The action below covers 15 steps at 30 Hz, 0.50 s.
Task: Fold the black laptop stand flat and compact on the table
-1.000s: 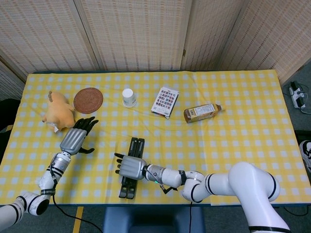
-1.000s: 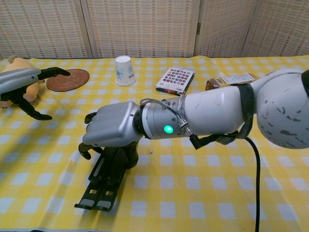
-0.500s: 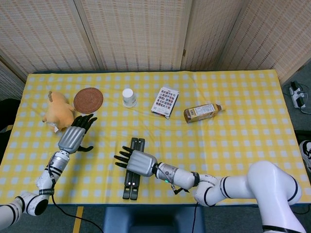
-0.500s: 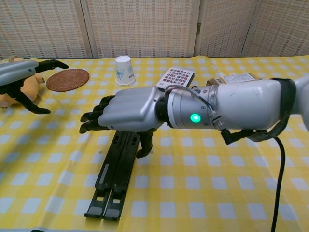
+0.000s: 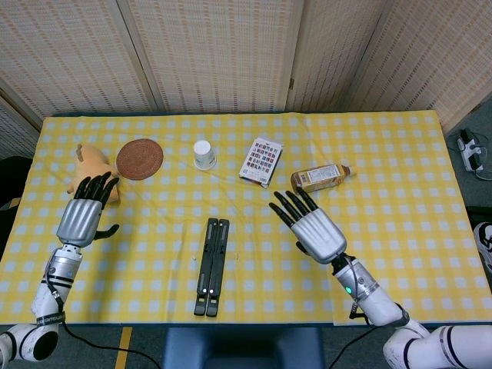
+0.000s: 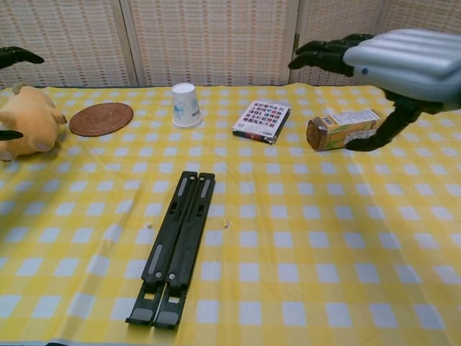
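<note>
The black laptop stand [image 5: 211, 266] [image 6: 175, 244] lies folded flat on the yellow checked cloth, its two bars side by side, near the front edge. No hand touches it. My right hand [image 5: 311, 224] [image 6: 389, 61] hovers to the right of it, raised above the table, fingers spread and empty. My left hand [image 5: 83, 213] is off to the left beside the plush toy, fingers spread and holding nothing; in the chest view only its dark fingertips [image 6: 16, 55] show at the left edge.
A plush toy [image 5: 91, 170] [image 6: 27, 121] and a woven coaster [image 5: 139, 158] [image 6: 101, 118] sit at the far left. A paper cup [image 5: 204, 154] [image 6: 186, 105], a card box [image 5: 260, 161] [image 6: 262, 119] and a lying bottle [image 5: 319, 177] [image 6: 343, 129] stand along the back.
My right hand lifted off the stand and drew away to the right and up. The stand now lies alone, flat. My left hand moved further left.
</note>
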{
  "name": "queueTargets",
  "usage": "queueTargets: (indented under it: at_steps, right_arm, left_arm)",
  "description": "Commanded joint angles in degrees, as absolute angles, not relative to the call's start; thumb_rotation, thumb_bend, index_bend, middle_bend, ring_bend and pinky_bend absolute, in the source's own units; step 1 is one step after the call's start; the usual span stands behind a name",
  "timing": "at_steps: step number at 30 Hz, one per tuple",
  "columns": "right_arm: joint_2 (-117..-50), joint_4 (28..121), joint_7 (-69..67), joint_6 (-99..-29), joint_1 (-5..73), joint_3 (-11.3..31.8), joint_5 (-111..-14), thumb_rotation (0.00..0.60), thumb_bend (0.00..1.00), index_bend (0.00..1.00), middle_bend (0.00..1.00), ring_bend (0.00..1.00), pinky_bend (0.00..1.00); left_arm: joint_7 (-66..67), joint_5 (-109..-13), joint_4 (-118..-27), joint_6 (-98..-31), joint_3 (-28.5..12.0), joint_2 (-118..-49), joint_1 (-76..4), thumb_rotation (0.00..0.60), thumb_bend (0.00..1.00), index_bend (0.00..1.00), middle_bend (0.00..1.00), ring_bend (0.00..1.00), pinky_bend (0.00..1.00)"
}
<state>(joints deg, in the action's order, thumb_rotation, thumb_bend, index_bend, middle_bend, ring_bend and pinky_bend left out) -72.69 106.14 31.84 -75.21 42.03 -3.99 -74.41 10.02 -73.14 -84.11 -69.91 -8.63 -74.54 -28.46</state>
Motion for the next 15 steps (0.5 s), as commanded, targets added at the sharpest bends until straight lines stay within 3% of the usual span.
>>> queueTargets:
  at_steps: [1,15]
  right_arm:
    - [-68.65,108.09,28.07,-80.75,36.18,-6.04,-76.29,0.6,0.25,0.0,0.0,0.0,0.0]
    - [-65.6,100.59,8.52,-91.59,18.61,-8.87,-80.61,0.6,0.25,0.0,0.0,0.0,0.0]
  left_arm:
    - [10.95,-74.2,-86.83,-73.98,-7.7,-72.7,-25.37,0.6,0.24,0.06,0.01,0.0,0.0]
    - [12.45,-80.3,-91.81,-88.78,-2.49,-69.82,-13.6,0.6,0.24,0.07,0.01,0.0,0.0]
